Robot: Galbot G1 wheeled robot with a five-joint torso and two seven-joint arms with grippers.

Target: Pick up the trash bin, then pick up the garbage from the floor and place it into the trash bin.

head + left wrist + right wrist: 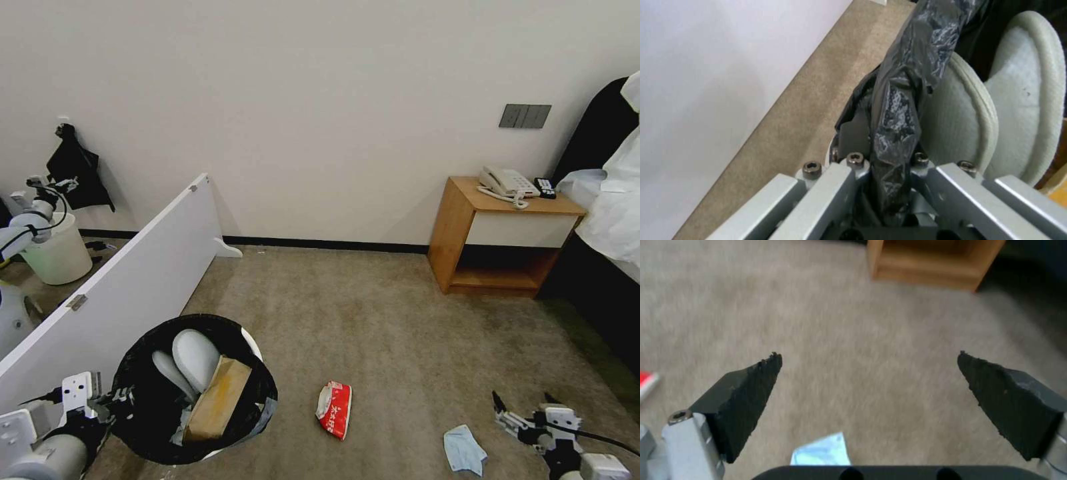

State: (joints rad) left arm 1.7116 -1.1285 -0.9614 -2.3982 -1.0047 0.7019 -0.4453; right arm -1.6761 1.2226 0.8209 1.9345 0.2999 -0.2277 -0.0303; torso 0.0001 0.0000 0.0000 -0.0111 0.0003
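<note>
The trash bin (200,321), white with a black bag over its rim, is at the lower left. My left gripper (110,399) is shut on its left rim, and the left wrist view shows that gripper (887,160) clamped on the crinkly bag (900,110). Inside the bin lie two white slippers (195,357) (1027,100) and a brown paper bag (219,399). On the carpet lie a red snack packet (335,408) and a pale-blue mask (465,449) (822,451). My right gripper (523,407) (868,354) hangs open just right of the mask, a little above the floor.
A white board (120,287) leans along the left, right behind the bin. A pale bucket (60,253) stands beyond it. A wooden nightstand (500,233) (929,260) with a phone stands by the far wall, and a bed (613,220) lines the right side.
</note>
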